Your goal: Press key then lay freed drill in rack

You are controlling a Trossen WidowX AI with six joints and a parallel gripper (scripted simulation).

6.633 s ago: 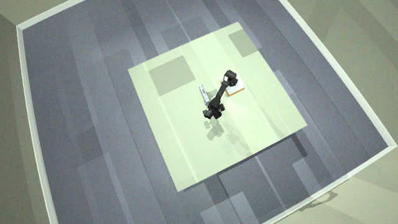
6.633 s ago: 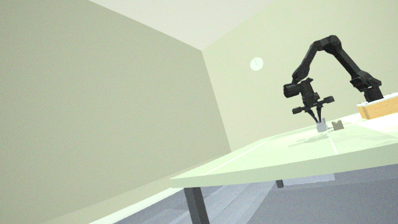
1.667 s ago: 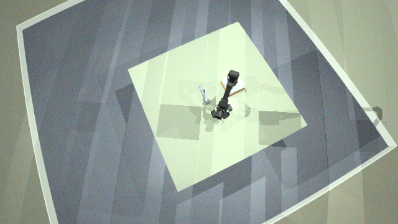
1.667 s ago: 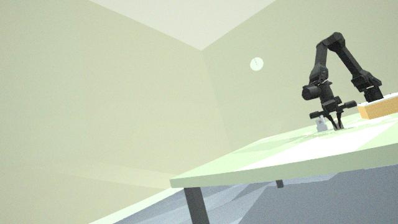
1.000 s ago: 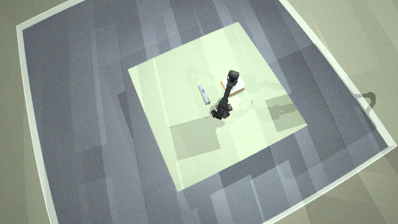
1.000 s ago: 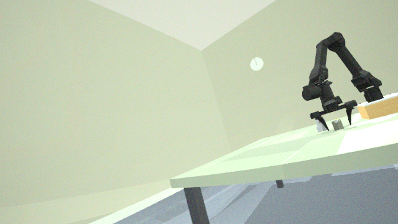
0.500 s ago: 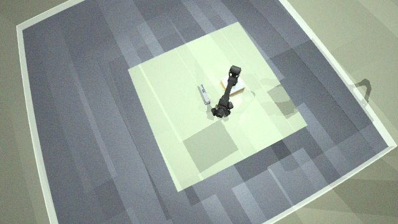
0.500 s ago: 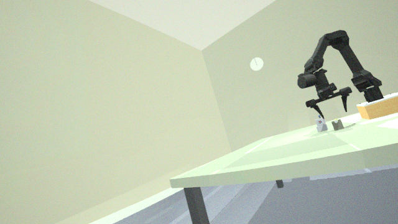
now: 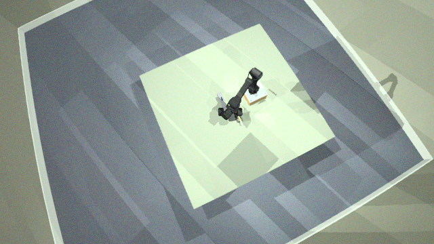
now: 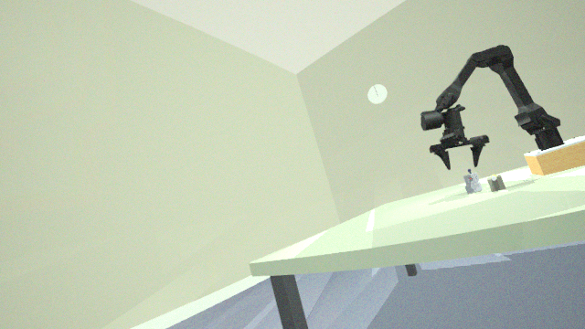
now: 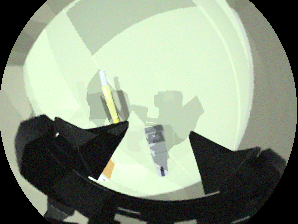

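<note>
My gripper (image 10: 462,167) (image 11: 159,129) is open and empty, with its fingers spread wide above the grey holder (image 9: 220,95) (image 10: 473,183) (image 11: 157,147). A small dark blue part, perhaps the key (image 10: 469,171) (image 11: 162,171), shows on the holder. The drill (image 9: 239,118) (image 11: 109,100), yellow with a pale end, lies along the low grey-brown rack (image 10: 496,184) (image 11: 121,98), between its walls. It is outside the fingers, beyond the left finger in the wrist view. The key's exact height is too small to tell. In the top view, the arm hides part of the holder and rack.
The arm's base stands on an orange block with a white top (image 9: 256,98) (image 10: 559,158), behind the rack and holder. All stand on the pale green table (image 9: 190,142) (image 10: 411,238). The rack is close beside the holder.
</note>
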